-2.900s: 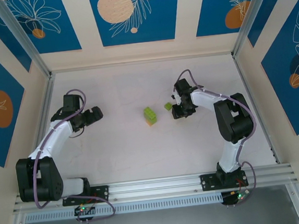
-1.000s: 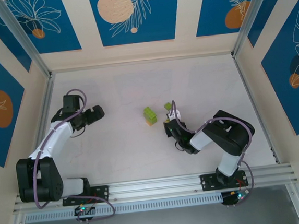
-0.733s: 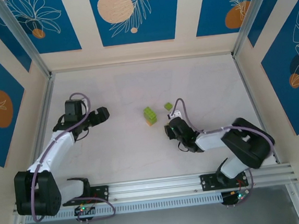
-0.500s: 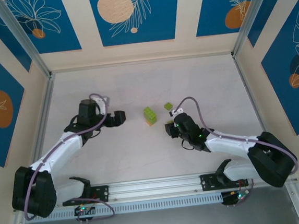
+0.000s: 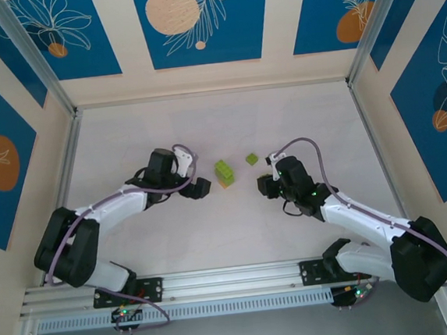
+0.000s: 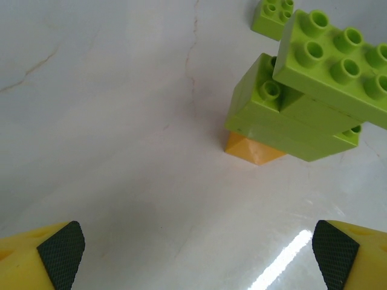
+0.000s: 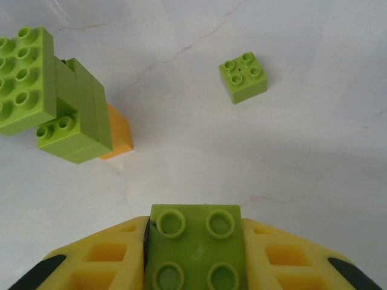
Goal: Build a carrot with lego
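The right claw (image 7: 195, 261) was pinching a small lime-green square plastic brick (image 7: 194, 232) between its yellow fingers. It sat at the bottom middle of the right wrist view with its studs turned up to the camera. Held like that, I'd say, its hollow underside was free to be pushed down onto other studs.

Seen from overhead, the piece it was meant for stood up and to the left of that claw, near it but not touching. This was the carrot (image 5: 224, 172), a stepped stack of lime-green plastic bricks. It rested on one orange brick (image 7: 118, 140) in the middle of the pale marbled counter (image 5: 175, 242). With the orange tip underneath, the green studs faced up, ready for another piece.

The left claw (image 6: 196, 260) was spread wide and empty, its dark padded tips in the two bottom corners of the left wrist view. The carrot lay ahead of it at the upper right of that view. Overhead, this claw hung just left of the stack. My guess was that it stood there to close on the carrot and steady it.

A loose lime-green square brick (image 7: 243, 77) lay studs-up at the upper right of the right wrist view, apart from the carrot, likely a later piece.
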Robot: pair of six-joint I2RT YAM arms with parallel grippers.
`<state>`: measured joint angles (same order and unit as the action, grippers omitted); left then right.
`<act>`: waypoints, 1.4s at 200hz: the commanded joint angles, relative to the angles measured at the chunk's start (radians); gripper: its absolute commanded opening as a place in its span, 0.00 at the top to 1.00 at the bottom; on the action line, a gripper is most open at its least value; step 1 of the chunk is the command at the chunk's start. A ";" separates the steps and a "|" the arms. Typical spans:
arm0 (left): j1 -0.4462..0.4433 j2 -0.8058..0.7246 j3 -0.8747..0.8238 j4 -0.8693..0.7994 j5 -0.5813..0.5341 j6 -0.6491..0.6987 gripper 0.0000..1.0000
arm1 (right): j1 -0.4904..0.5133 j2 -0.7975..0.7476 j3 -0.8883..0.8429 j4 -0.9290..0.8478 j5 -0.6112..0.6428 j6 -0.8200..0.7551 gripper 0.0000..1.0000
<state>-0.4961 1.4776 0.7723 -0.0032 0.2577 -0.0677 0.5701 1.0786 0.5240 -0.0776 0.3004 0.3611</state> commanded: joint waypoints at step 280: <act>-0.126 0.328 0.326 -0.043 -0.025 0.244 0.01 | -0.131 -0.010 0.031 -0.082 -0.153 -0.020 0.70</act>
<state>-0.6186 1.7786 1.0504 -0.0250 0.2234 0.1493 0.4446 1.0763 0.5282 -0.1661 0.1814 0.3435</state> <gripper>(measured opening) 0.992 0.326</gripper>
